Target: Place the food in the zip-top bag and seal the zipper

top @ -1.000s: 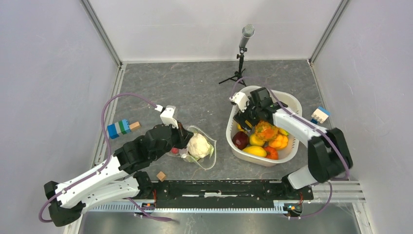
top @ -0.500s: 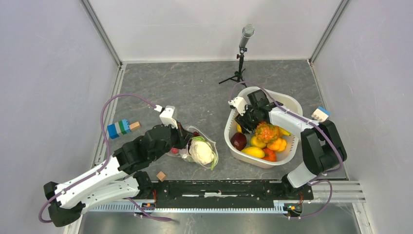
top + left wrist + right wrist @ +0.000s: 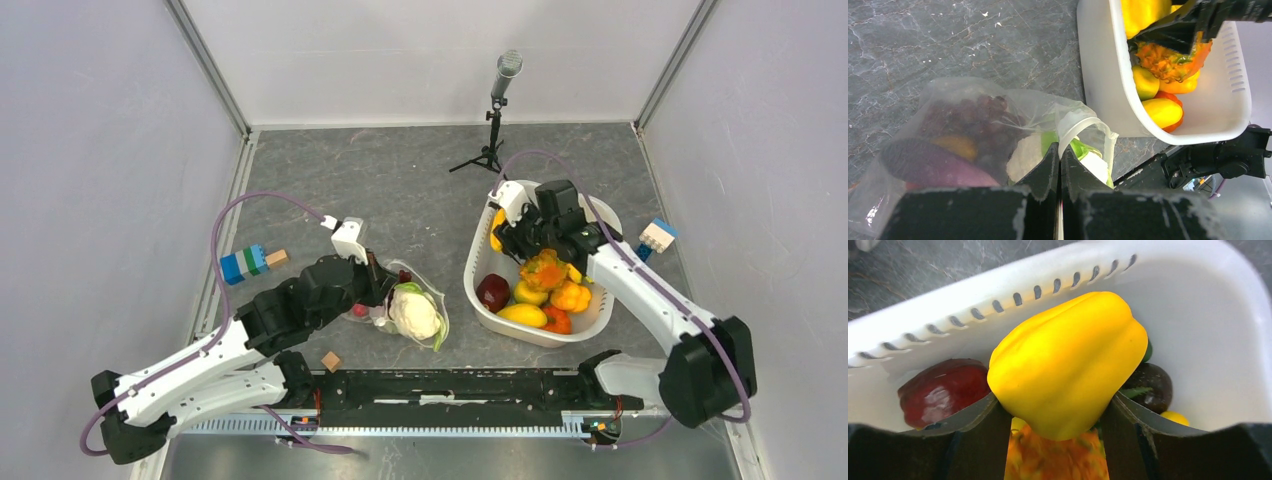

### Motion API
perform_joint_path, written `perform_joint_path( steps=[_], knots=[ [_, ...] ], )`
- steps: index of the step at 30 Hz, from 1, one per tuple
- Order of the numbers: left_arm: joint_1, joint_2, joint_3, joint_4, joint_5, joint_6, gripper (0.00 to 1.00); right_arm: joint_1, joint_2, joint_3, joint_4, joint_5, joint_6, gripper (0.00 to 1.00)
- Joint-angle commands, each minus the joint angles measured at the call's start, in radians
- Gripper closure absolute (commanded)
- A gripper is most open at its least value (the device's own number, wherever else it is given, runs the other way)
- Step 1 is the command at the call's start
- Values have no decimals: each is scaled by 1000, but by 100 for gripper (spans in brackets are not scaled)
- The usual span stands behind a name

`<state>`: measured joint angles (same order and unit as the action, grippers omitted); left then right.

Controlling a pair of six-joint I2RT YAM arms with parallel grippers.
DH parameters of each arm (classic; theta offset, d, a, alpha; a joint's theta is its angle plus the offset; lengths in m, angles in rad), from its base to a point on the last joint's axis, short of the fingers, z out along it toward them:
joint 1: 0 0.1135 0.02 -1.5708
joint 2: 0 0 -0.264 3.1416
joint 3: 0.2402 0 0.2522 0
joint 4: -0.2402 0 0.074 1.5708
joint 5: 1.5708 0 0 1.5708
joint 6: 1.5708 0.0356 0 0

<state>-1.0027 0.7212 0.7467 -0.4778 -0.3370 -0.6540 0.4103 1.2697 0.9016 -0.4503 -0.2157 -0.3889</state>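
The right gripper (image 3: 1055, 407) has its jaws closed on the yellow pepper (image 3: 1068, 360). They grip only its narrower end, and the bulk bulges beyond the fingertips above the white basket (image 3: 1198, 315), so the smooth toy could squirt out during the carry. The left gripper (image 3: 1059, 165) is pressed together, pinching what looks like the mouth edge of the zip-top bag (image 3: 948, 110); just past its tips the cauliflower (image 3: 415, 312) crowds the opening, so the pepper may jam there or drag the film free.
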Motion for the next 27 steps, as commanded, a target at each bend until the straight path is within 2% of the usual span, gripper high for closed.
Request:
perform_joint_path(
  steps=[1,6,8,10,13,17,19,22,27],
  knots=[
    [6,4,22,34,12,10,98,-3,-101,23,24,10,47,70],
    [6,8,31,34,26,14,98,-1,-227,22,45,-56,100,71],
    [6,13,36,34,26,15,98,-1,-299,1,93,-180,147,71],
    [6,19,40,34,26,14,98,2,-362,-39,175,-368,217,71],
    [6,30,49,34,21,13,98,75,-420,-105,276,-513,317,71],
    [6,46,63,30,8,2,98,343,-412,-132,240,-393,311,70],
    [6,55,74,30,11,3,98,440,-378,-144,245,-346,324,71],
    [6,65,90,22,24,7,98,538,-346,-184,319,-301,358,72],
    [7,64,102,13,48,7,98,615,-222,-149,354,-254,367,72]
  ],
)
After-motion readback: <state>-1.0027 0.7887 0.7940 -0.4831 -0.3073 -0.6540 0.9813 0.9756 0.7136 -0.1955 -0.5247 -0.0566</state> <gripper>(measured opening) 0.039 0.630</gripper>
